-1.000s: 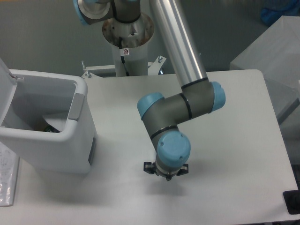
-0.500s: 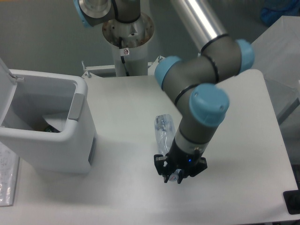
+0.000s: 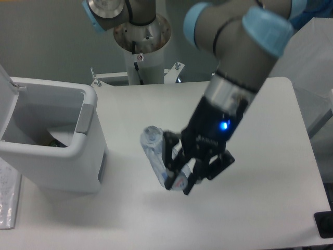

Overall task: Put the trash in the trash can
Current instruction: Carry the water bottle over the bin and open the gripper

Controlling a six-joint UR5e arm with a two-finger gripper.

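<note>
A crushed clear plastic bottle (image 3: 155, 151), one piece of the trash, hangs tilted above the middle of the table. My gripper (image 3: 177, 177) is shut on its lower end, where a bit of bluish label shows between the black fingers. The trash can (image 3: 57, 156) stands at the left of the table, white with a grey inside, its lid open at the far left. Something dark with a green bit (image 3: 54, 142) lies at the bottom of the can. The bottle is well to the right of the can and higher than the table top.
A white table (image 3: 270, 182) carries the can. The arm's base column (image 3: 140, 41) stands behind the table's back edge. A clear packet (image 3: 8, 198) lies at the left edge beside the can. A grey box (image 3: 307, 57) sits off the table's right side.
The gripper has closed on the bottle and lifted it off the table, rising toward the camera and shifting a little left. The bottle now hangs tilted in the fingers.
</note>
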